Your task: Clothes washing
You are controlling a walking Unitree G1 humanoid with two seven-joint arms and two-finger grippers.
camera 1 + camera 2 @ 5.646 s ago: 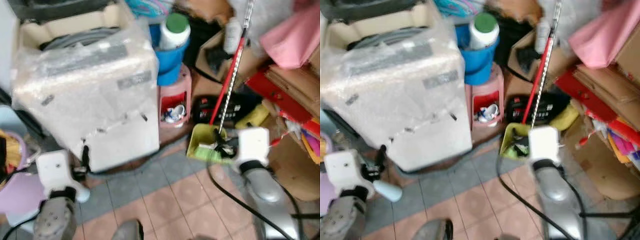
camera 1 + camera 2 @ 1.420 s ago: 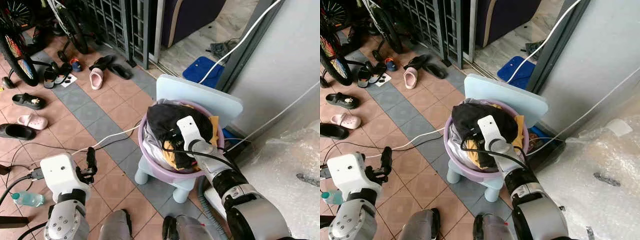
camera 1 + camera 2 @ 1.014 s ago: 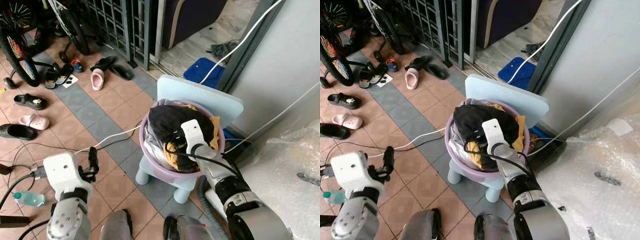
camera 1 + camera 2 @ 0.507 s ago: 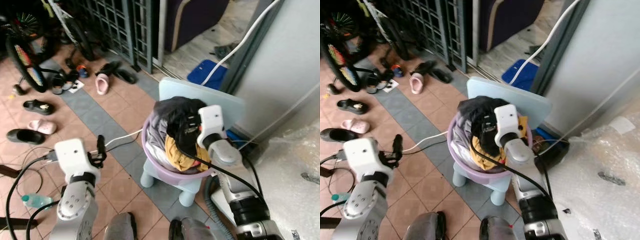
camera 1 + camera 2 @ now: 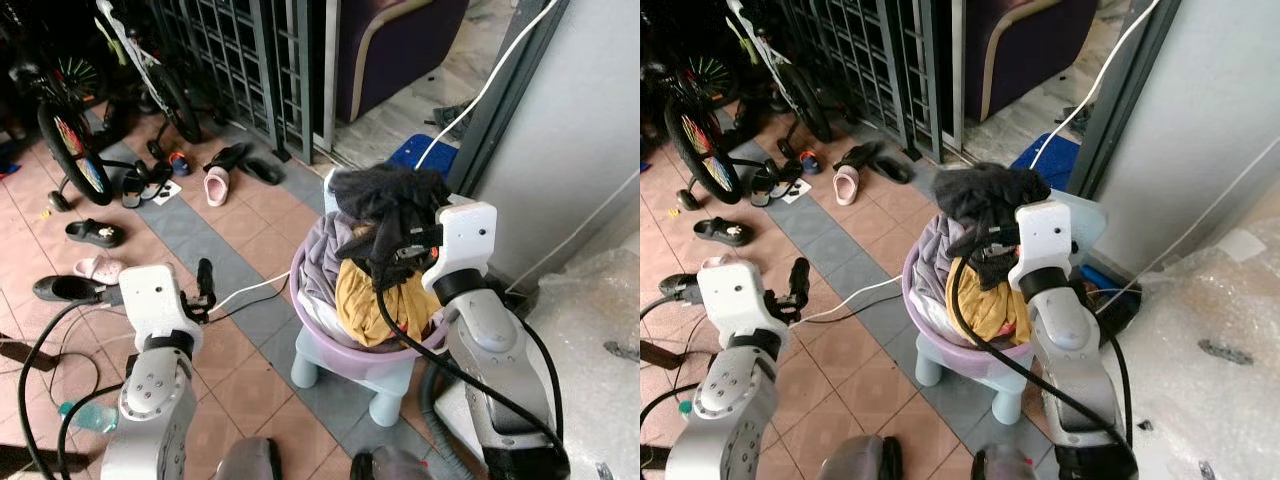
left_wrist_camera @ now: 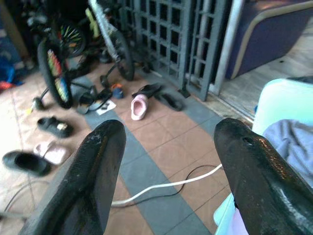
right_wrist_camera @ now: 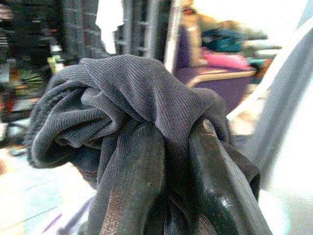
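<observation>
One dark garment [image 5: 385, 205] had risen clear of the purple basin [image 5: 330, 345], the right gripper's [image 7: 168, 161] fingers clamped on it, the left gripper's [image 6: 168, 161] fingers spread empty; unloading had begun.

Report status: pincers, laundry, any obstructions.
Right pincer shut on dark garment, held above purple basin. Left pincer open, idle over floor. White cable lies on tiles beside the basin's stool.
</observation>
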